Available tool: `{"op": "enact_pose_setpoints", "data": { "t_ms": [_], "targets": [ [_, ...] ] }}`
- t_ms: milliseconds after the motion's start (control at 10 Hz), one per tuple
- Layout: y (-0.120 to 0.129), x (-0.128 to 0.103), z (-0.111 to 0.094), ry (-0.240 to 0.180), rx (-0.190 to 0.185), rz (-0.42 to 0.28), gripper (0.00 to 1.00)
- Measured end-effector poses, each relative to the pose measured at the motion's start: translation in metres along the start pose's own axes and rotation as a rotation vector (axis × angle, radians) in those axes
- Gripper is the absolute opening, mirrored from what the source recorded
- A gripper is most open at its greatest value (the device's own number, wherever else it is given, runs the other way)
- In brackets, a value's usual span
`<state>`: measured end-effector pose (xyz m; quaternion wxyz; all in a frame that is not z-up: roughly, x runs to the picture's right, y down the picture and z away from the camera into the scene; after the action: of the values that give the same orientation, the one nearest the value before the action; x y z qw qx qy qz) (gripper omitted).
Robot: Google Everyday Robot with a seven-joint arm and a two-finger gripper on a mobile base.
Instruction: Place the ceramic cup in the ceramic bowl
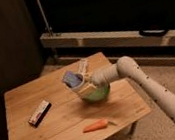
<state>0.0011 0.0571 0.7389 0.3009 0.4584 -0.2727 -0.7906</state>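
Observation:
The ceramic cup [73, 79] shows a blue-grey top and is tilted, held in my gripper [82, 85]. The gripper is shut on the cup and holds it just above the left edge of the ceramic bowl [98, 93]. The bowl is green inside and sits right of the middle of the wooden table [67, 134]. The gripper and the cup hide the bowl's left part. My white arm [144, 82] reaches in from the lower right.
An orange carrot [96, 126] lies near the table's front edge. A dark snack bar [40, 113] lies on the left side. A small white object [83, 65] stands behind the gripper. A low shelf unit [115, 36] runs behind the table.

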Motion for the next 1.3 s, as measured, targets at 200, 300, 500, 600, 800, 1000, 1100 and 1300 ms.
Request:
{"op": "enact_pose_setpoints", "data": {
  "t_ms": [200,300,500,600,800,1000,1100,1300],
  "targets": [
    [0.001,-0.014,-0.031,-0.011,-0.080,0.052,0.00],
    [-0.003,-0.022,-0.037,-0.015,-0.105,0.080,0.00],
    [-0.008,-0.037,-0.033,-0.015,-0.121,0.121,0.00],
    [-0.007,-0.039,-0.031,-0.015,-0.124,0.130,0.00],
    [0.006,-0.032,-0.020,-0.013,-0.123,0.129,0.00],
    [0.023,-0.027,-0.014,-0.012,-0.131,0.131,0.00],
    [0.028,-0.026,-0.014,-0.019,-0.137,0.128,0.00],
    [0.048,-0.026,-0.017,-0.036,-0.159,0.136,0.00]
  ]
}}
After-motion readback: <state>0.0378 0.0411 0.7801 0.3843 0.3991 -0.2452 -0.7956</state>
